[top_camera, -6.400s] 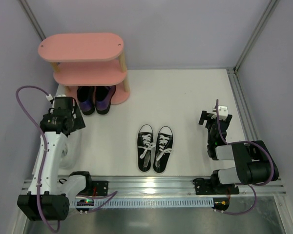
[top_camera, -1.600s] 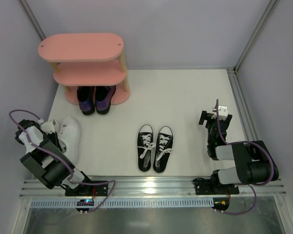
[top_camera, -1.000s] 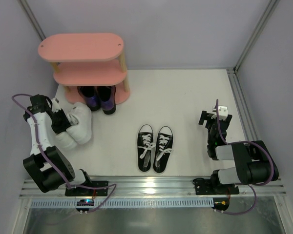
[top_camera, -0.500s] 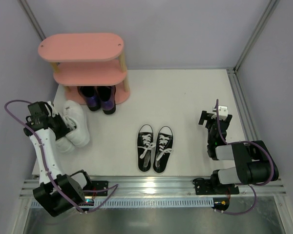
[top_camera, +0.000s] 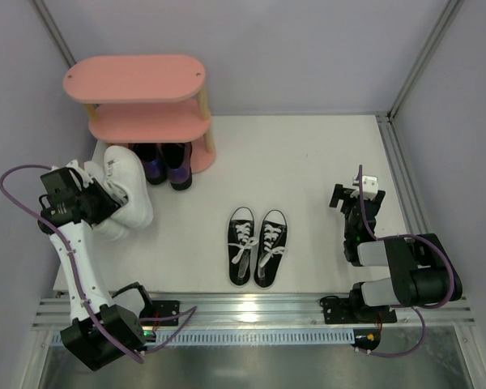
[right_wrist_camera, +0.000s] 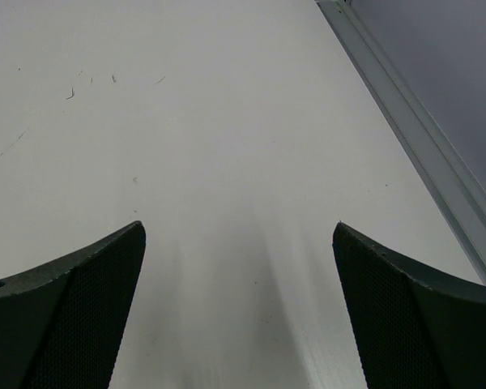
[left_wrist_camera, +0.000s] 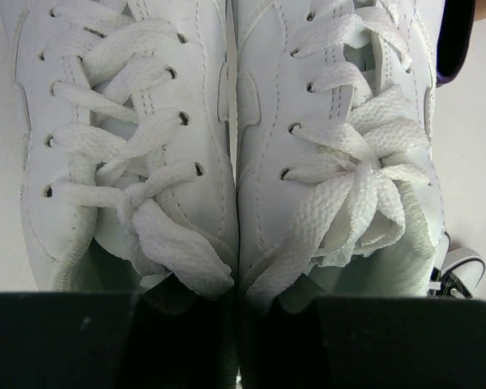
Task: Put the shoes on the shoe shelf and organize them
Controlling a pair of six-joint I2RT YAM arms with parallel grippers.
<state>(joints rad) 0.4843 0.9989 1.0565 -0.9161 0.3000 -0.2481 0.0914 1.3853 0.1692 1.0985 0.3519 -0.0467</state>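
White tabletop (top_camera: 308,162), faint scuff marks (right_wrist_camera: 71,93) (right wrist view); lilac walls (top_camera: 308,49); metal rail (top_camera: 251,304) along near edge.

Cannot see purple shoes' (top_camera: 178,172) toes under the shelf (top_camera: 146,123). Nor white sneakers' (left_wrist_camera: 227,146) toes, cropped, or heels behind fingers (left_wrist_camera: 65,340).

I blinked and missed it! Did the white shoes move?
Yes. The white sneakers have moved up the view, closer to the pink shoe shelf, with their toes now near its bottom board.
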